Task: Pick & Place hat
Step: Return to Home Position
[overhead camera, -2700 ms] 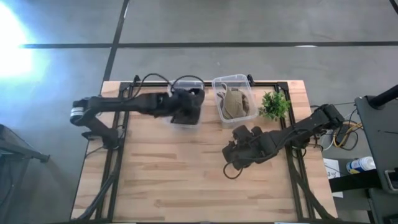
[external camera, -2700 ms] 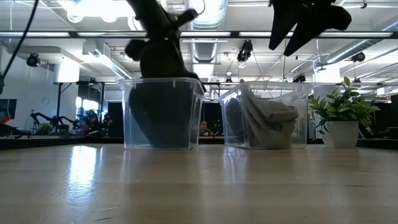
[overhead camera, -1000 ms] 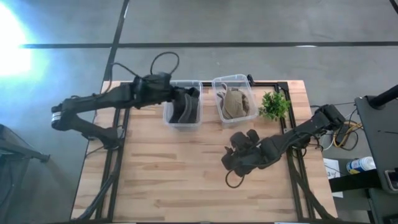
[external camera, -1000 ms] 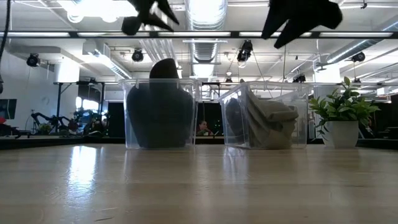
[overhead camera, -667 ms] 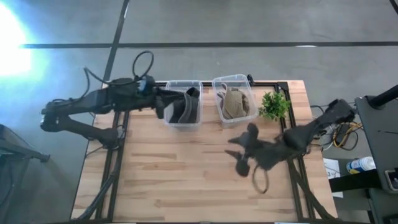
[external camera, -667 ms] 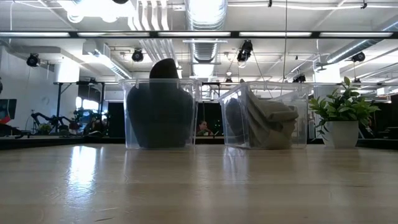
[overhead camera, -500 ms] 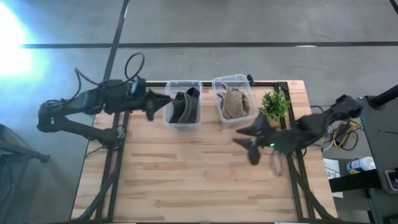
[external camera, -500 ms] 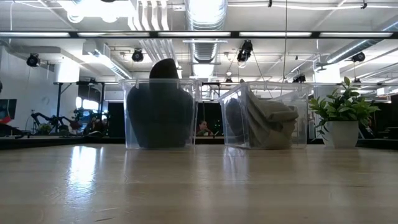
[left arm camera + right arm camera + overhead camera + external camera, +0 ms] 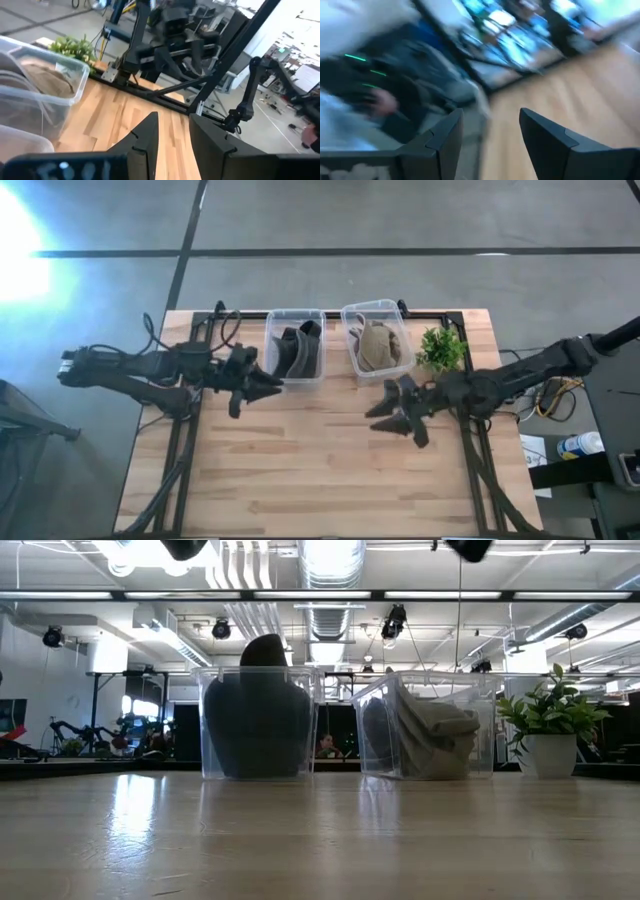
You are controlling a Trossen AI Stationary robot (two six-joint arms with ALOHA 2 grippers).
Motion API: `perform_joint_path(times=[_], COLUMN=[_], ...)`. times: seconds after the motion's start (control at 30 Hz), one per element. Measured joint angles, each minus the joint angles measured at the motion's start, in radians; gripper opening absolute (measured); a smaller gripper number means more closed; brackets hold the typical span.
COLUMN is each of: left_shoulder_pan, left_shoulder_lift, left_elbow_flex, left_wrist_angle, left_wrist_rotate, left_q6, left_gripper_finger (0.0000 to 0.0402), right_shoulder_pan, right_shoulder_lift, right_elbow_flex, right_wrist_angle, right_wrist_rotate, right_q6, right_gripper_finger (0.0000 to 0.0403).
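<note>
Near half of the table point(image 9: 300, 480): bare wood planks. Mid-table, both arms reach in from the sides. The left gripper point(image 9: 258, 390) is over the left part of the table, just near of the left transparent bin point(image 9: 269, 340) and apart from it; its fingers are spread and carry nothing, and the left wrist view shows a clear gap between them with only wood beyond. The right gripper point(image 9: 392, 418) is right of centre, near side of the right transparent bin point(image 9: 350, 330) and well clear of it; its fingers are parted wide and empty, confirmed by the right wrist view. Far edge: the two bins stand side by side, not quite touching. The black caps point(image 9: 295, 352) sit in the left bin; in the low view a dark dome rises just above that bin's rim. The brown cap point(image 9: 377, 348) lies crumpled inside the right bin, below its rim. A small potted plant point(image 9: 440, 350) stands just right of the right bin at the table's far right.
</note>
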Motion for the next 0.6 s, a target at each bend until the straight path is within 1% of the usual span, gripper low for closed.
perform_joint_path(times=[0.07, 0.1, 0.17, 0.23, 0.3, 0.4, 0.47, 0.53, 0.6], left_shoulder_pan=[0.000, 0.000, 0.000, -0.003, -0.005, -0.005, -0.005, -0.005, -0.005], left_shoulder_lift=[-0.030, -0.045, -0.087, -0.133, -0.183, -0.254, -0.295, -0.333, -0.366], left_elbow_flex=[-0.028, -0.038, -0.047, -0.055, -0.063, -0.088, -0.117, -0.153, -0.194], left_wrist_angle=[0.021, 0.021, 0.021, 0.020, -0.012, -0.095, -0.130, -0.122, -0.099], left_wrist_rotate=[0.000, 0.001, 0.003, 0.020, 0.045, 0.066, 0.063, 0.057, 0.019], left_q6=[0.020, 0.033, 0.061, 0.093, 0.126, 0.132, 0.123, 0.121, 0.120], left_gripper_finger=[0.0103, 0.0103, 0.0103, 0.0103, 0.0103, 0.0103, 0.0103, 0.0103, 0.0103], right_shoulder_pan=[-0.081, -0.118, -0.190, -0.252, -0.303, -0.369, -0.402, -0.423, -0.427], right_shoulder_lift=[0.016, 0.021, 0.016, -0.018, -0.058, -0.128, -0.180, -0.228, -0.276], right_elbow_flex=[-0.102, -0.143, -0.201, -0.247, -0.288, -0.348, -0.384, -0.420, -0.457], right_wrist_angle=[0.274, 0.364, 0.471, 0.476, 0.449, 0.373, 0.334, 0.294, 0.250], right_wrist_rotate=[-0.146, -0.197, -0.272, -0.316, -0.321, -0.321, -0.318, -0.315, -0.271], right_q6=[-0.013, -0.016, -0.031, -0.067, -0.081, -0.085, -0.087, -0.087, -0.079], right_gripper_finger=[0.0192, 0.0192, 0.0192, 0.0192, 0.0192, 0.0192, 0.0192, 0.0192, 0.0192])
